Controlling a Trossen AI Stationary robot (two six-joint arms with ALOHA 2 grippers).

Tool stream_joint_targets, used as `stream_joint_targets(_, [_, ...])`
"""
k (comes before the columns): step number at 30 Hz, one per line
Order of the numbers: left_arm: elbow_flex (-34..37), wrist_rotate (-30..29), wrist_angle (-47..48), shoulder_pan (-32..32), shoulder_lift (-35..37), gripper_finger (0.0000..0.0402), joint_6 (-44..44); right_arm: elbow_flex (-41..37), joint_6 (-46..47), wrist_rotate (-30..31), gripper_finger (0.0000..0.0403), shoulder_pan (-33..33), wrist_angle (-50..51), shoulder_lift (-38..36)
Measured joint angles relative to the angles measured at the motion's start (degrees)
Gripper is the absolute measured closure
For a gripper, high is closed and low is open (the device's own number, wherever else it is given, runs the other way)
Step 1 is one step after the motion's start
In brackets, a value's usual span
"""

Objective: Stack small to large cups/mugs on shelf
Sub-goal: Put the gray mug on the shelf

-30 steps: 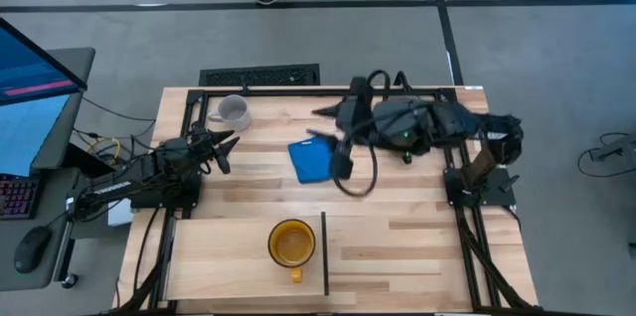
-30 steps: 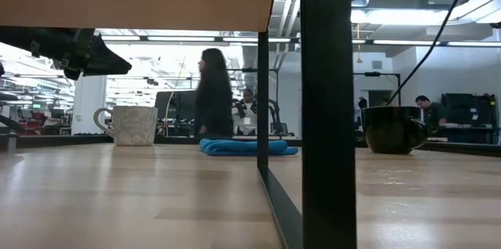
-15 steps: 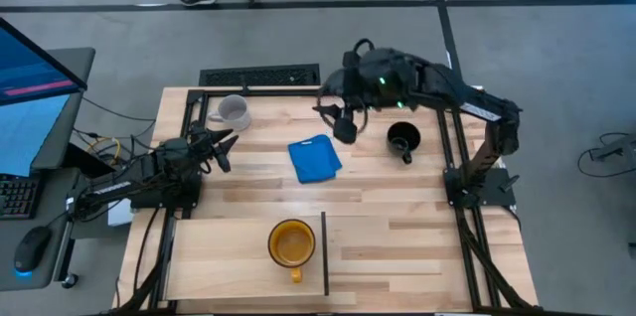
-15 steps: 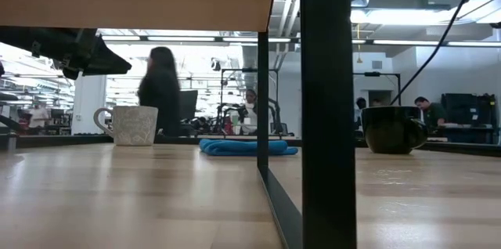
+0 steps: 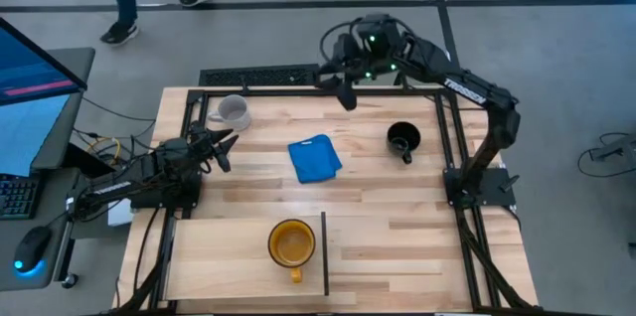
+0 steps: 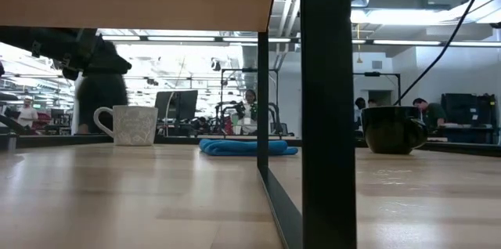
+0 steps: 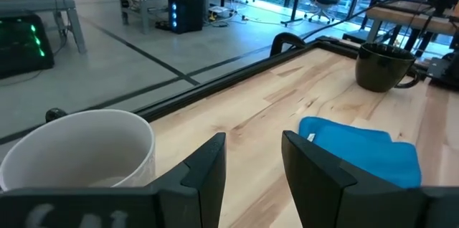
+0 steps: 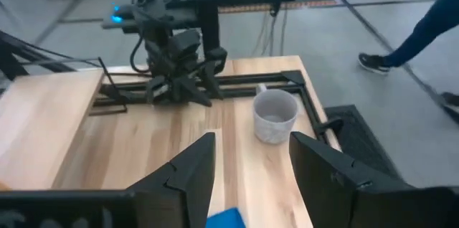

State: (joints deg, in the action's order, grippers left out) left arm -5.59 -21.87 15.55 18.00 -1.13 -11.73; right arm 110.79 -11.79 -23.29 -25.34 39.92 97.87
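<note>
Overhead, the right tool [image 5: 343,92] hangs wide and empty above the tabletop's [image 5: 397,207] far edge; the left tool [image 5: 221,147] gapes beside the grey-white mug [image 5: 232,110].

Two matte black jointed arms, looping black cables; green lights glow on the right arm [image 5: 383,53], angular dark fingers [image 7: 208,167].

The surface [image 5: 397,207] was pale planked wood with darker streaks. The shelf [image 5: 219,256] was lighter, plain wood with a thin dark divider [image 5: 325,252]. The yellow mug [image 5: 291,244] was amber, the grey mug [image 5: 233,110] off-white and faintly speckled, the black mug [image 5: 402,140] glossy. The cloth [image 5: 315,158] was bright blue.
</note>
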Motion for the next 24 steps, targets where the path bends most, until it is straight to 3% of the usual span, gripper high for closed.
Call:
stream_joint_targets(5, [0.0, 0.0, 0.0, 0.0, 0.0, 0.0274, -1.8, -8.1, 1.7, -7.2, 0.02, -5.3, -7.8, -1.1])
stream_joint_targets(14, [0.0, 0.0, 0.0, 0.0, 0.0, 0.0274, -1.9, -25.9, 4.5, -13.0, 0.02, -9.6, -21.7, -9.0])
stream_joint_targets(24, [0.0, 0.0, 0.0, 0.0, 0.0, 0.0274, -1.8, -52.5, 11.9, -12.8, 0.02, -11.5, -44.2, -25.2])
